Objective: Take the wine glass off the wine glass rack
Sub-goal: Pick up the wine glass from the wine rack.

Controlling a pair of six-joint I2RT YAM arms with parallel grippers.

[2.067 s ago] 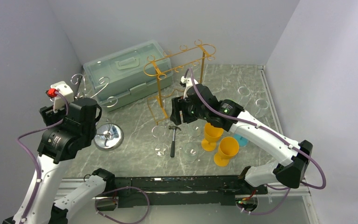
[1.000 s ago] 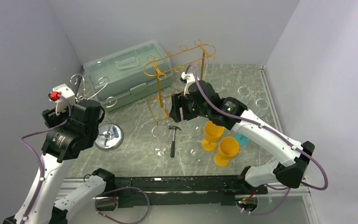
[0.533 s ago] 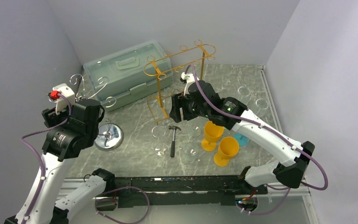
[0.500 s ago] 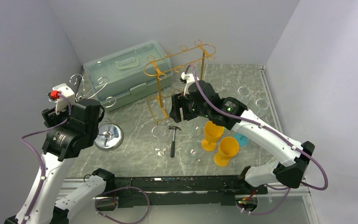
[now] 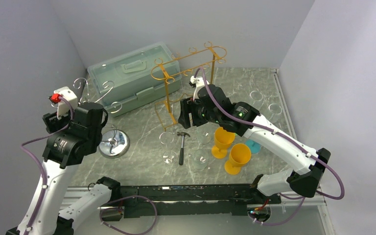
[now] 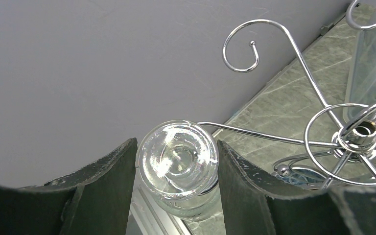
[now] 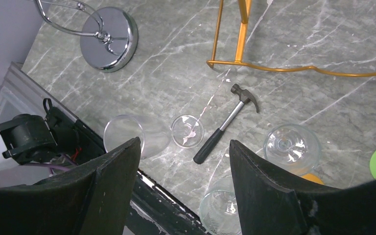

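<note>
Left wrist view, nearest first: left gripper (image 6: 176, 144) clamped on the wine glass (image 6: 178, 159), both fingers (image 6: 103, 176) touching its sides, right at the tip of a wire arm of the chrome rack (image 6: 357, 134), pale box (image 6: 372, 63) behind. Right gripper (image 7: 183, 144) wide apart and empty, hanging over the hammer (image 7: 225, 129) and loose clear glasses (image 7: 292, 147), gold rack (image 7: 242, 29) beyond.

Plain pale grey walls (image 5: 176, 19) enclose a grey marble-patterned table (image 5: 240, 83) under even light.
</note>
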